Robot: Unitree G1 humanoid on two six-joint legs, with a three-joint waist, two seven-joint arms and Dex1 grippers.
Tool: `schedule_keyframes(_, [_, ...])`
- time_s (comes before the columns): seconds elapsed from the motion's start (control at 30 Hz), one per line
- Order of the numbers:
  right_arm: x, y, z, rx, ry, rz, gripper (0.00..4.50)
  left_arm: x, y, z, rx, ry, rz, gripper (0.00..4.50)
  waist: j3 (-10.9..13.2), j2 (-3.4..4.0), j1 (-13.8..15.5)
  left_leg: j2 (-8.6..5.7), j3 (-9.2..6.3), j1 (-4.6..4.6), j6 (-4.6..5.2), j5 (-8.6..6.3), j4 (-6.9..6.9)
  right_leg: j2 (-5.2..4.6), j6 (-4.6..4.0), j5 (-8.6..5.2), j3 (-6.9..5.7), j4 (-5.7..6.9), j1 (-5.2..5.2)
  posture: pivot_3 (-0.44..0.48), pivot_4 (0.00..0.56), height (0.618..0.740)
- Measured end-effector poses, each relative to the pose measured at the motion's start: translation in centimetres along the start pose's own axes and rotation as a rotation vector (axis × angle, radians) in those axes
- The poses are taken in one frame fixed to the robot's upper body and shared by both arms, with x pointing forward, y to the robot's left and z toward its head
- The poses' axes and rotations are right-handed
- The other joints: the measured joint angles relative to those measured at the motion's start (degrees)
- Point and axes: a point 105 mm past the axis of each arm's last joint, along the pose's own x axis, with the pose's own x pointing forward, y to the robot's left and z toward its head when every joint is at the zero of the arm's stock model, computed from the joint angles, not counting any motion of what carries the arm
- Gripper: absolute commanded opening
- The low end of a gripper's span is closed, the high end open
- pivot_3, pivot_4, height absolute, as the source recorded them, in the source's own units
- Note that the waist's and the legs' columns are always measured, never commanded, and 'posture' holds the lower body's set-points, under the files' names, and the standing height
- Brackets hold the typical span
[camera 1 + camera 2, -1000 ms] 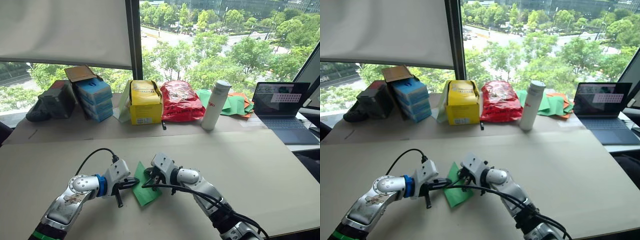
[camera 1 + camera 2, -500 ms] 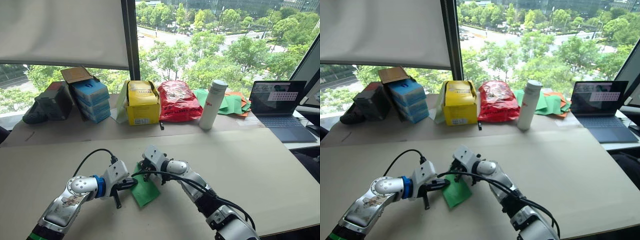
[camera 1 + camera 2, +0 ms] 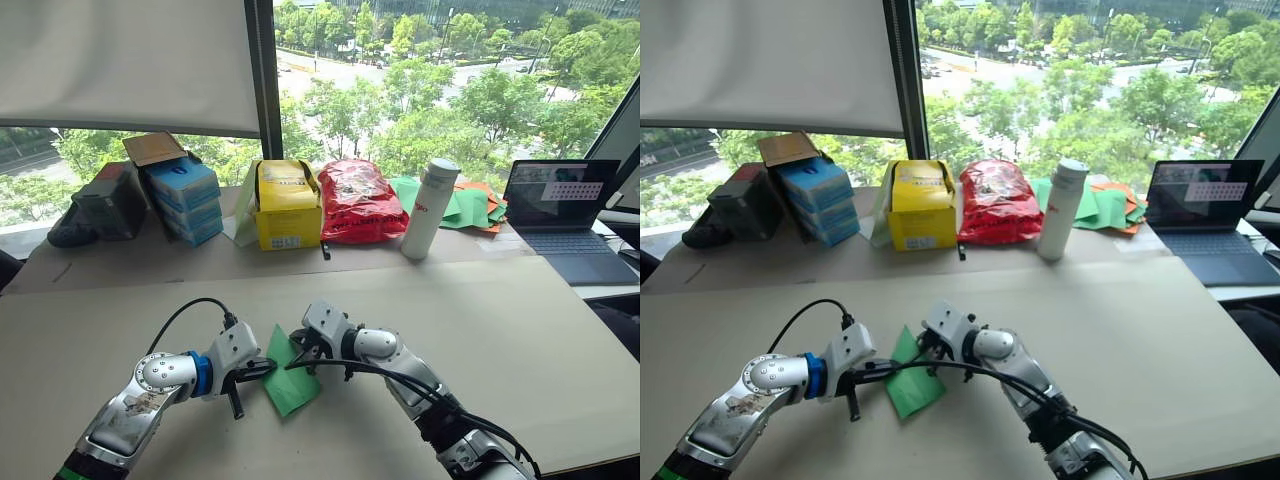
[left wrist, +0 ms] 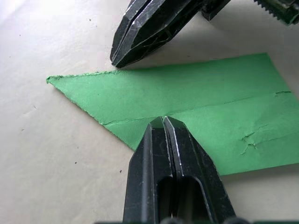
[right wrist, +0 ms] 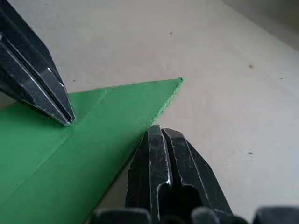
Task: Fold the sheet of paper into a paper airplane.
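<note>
- No brand or lettering is reading clearly: the yellow box (image 3: pixel 289 206) is carrying a pale label near its base, the white bottle (image 3: pixel 429 209) a small red mark, and the laptop (image 3: pixel 563 213) screen a pale panel of dots, all too small to make out.
- The left gripper (image 3: pixel 266 367) is reaching in from 8 o'clock, its forearm lying low over the table (image 3: pixel 540 330) and its two black fingers pressed together with no gap, holding nothing; the tip is resting on the centre crease of the sheet of paper (image 3: pixel 289 372).
- The right gripper (image 3: pixel 294 350) is coming in from 4 o'clock with the wrist bent back toward the left one, its fingers likewise pinched together on nothing, the tip sitting just at the paper's slanted edge near the point.
- The sheet is lying flat on the table between the two grippers, folded into a pointed wedge whose tip is aiming toward 11 o'clock; small wrinkles are showing near its broad end.
- The wedge's broad end is running out of the left wrist picture.
- At 12 to 1 o'clock along the window, a red bag (image 3: pixel 358 201), the white bottle and a pile of green and orange papers (image 3: pixel 465 208) are sitting well apart from the sheet.
</note>
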Motion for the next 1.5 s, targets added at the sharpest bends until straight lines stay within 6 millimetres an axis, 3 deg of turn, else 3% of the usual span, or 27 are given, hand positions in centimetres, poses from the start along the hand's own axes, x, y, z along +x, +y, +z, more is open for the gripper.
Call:
schedule_keyframes(0.77, [-0.8, 1.3, 0.7, 0.009, -0.029, 0.010, 0.00, 0.3, 0.0, 0.2, 0.007, 0.001, -0.019, 0.04, 0.0, -0.02, 0.6, 0.00, 0.00, -0.01, 0.01, 0.01, 0.00, 0.02, -0.02, -0.02, -0.03, -0.06, 0.00, 0.000, 0.150, 0.740])
schedule_keyframes(1.0, [-1.2, 2.0, -0.5, 0.017, 0.024, 0.038, 0.00, 0.3, 0.1, 0.2, 0.006, 0.002, -0.019, 0.04, 0.0, -0.02, 0.6, 0.01, -0.01, 0.02, 0.01, 0.01, 0.00, 0.04, -0.02, -0.02, -0.05, -0.07, 0.03, 0.000, 0.150, 0.740])
schedule_keyframes(1.5, [-4.7, 4.6, -2.1, 0.067, 0.099, 0.120, 0.00, 0.4, 0.0, 0.2, 0.009, 0.002, -0.026, 0.04, -0.1, -0.08, 0.8, 0.02, -0.02, 0.07, 0.08, -0.03, -0.01, 0.02, 0.01, -0.04, -0.08, -0.23, 0.04, 0.000, 0.150, 0.740])
